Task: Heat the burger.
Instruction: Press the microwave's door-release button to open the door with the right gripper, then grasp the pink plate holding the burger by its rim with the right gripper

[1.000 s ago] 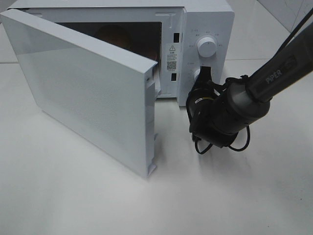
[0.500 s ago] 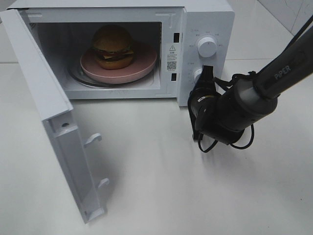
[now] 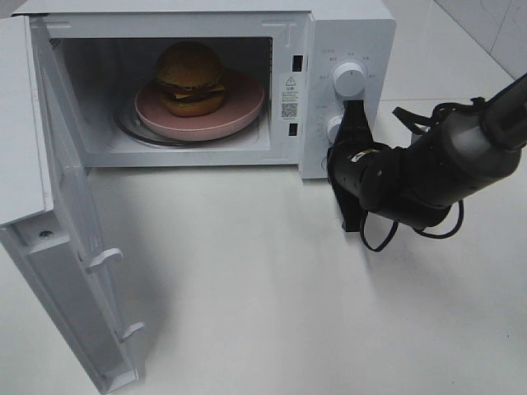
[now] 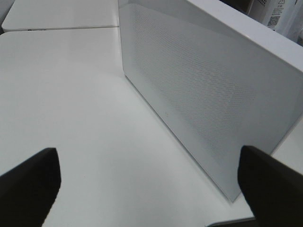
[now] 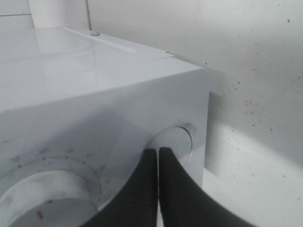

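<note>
Nearest to us, the microwave door stands wide open, its free edge reaching well out in front of the microwave over the white table. Off the door's outer face hangs the left gripper — claw spread wide, dark fingers far apart, nothing between them, nothing touched. Moving in: the right gripper sits just in front of the microwave's control panel, claw pinched completely shut on nothing, the two tips pressed together into one blunt point. That point is on the lower round control, beneath the upper dial, touching it as far as I can tell. Deepest of all, inside the microwave, the burger stands upright on the pink plate, roughly central in there, clear of the side walls. So the food is loaded and, by my reading, the business in hand is at the controls and the door — heating needs that door shut. To do it well: the right arm should draw straight out from the panel, no sideways drag that could twist the control or nudge the microwave back. Then the left gripper, flat on the door's outer face near the free edge, should push in one smooth arc until the latch hooks seat; a shove near the hinge might slide the whole microwave.
</note>
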`<act>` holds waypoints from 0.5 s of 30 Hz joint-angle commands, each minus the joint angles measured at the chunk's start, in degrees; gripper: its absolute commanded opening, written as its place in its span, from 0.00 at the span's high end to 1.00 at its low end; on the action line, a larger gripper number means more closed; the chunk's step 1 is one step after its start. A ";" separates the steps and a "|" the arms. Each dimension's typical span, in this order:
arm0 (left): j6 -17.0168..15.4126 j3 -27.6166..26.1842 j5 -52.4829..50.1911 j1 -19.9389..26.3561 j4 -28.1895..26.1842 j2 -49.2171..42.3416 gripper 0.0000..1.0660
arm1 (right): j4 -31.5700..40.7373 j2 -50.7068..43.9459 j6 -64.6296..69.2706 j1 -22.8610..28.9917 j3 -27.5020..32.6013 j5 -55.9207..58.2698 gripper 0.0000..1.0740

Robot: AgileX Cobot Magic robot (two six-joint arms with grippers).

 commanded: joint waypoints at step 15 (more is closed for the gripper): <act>-0.34 0.11 -0.63 0.11 -0.11 -1.09 0.12 | -4.87 -11.29 -33.17 -0.63 4.53 19.37 1.00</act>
